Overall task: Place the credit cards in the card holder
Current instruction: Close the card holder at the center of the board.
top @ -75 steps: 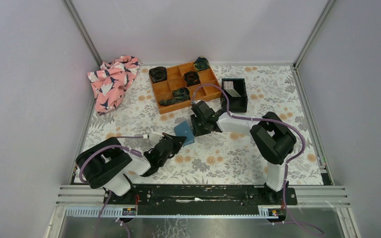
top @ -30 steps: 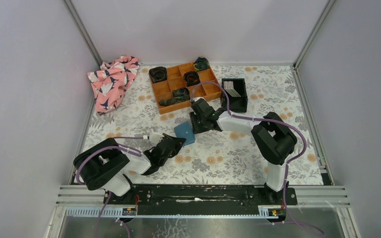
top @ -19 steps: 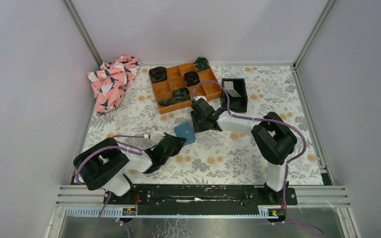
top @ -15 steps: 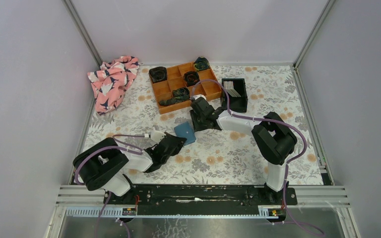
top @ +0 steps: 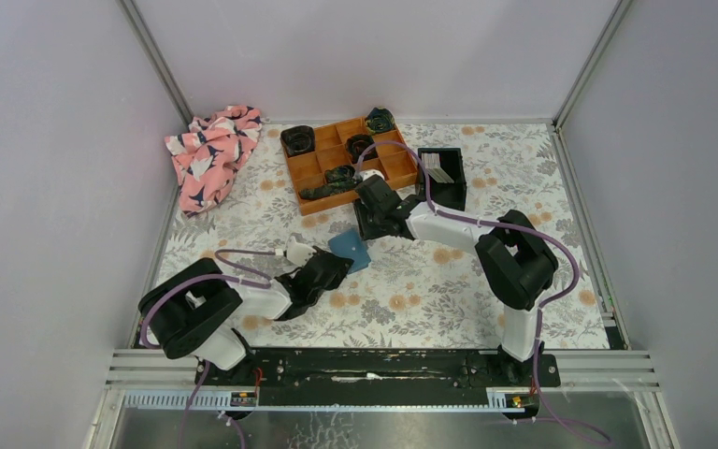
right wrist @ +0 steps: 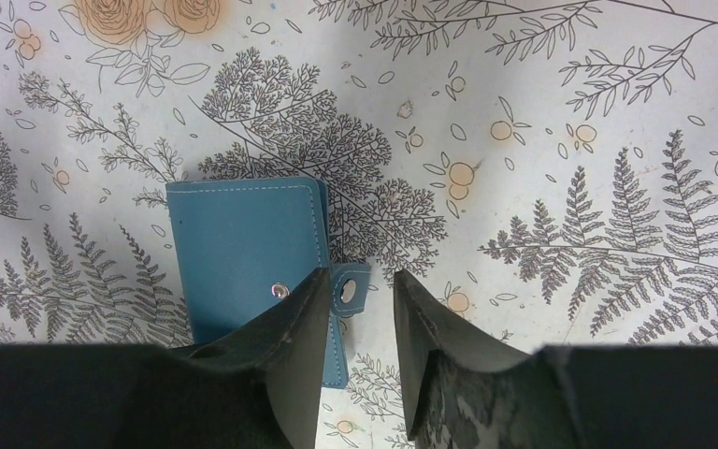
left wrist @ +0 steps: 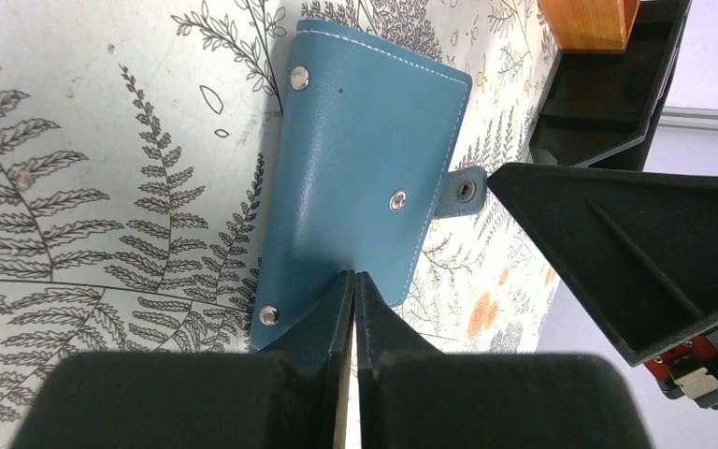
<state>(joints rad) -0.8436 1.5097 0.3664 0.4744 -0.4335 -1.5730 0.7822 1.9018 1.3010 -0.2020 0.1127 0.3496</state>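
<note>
**Card holder folded on the bench, a pincer at each end; cards in the bin**

1. I find the small teal-blue stitched folding card holder (top: 349,251) lying flat on the fern-and-flower patterned bench (top: 411,290), between the two arms. It is folded. Its short strap tab (right wrist: 351,288) sticks out sideways, its snap clear of the stud on the cover.
2. The left pincer (left wrist: 353,281) has its black fingers pressed together with nothing between them. The tips lie over the near edge of the cover. I cannot tell whether they bear down on it.
3. The right pincer (right wrist: 360,276) stands roughly half open and grips nothing. One finger is on each side of the strap tab, with no contact that I can see.
4. The pale grey-white credit cards (top: 437,169) lean inside the small black square bin (top: 458,187), well apart from the holder.
5. The orange compartment tray (top: 307,170) sits just beside the bin. A crumpled pink patterned cloth (top: 208,154) lies in the far left corner.
</note>
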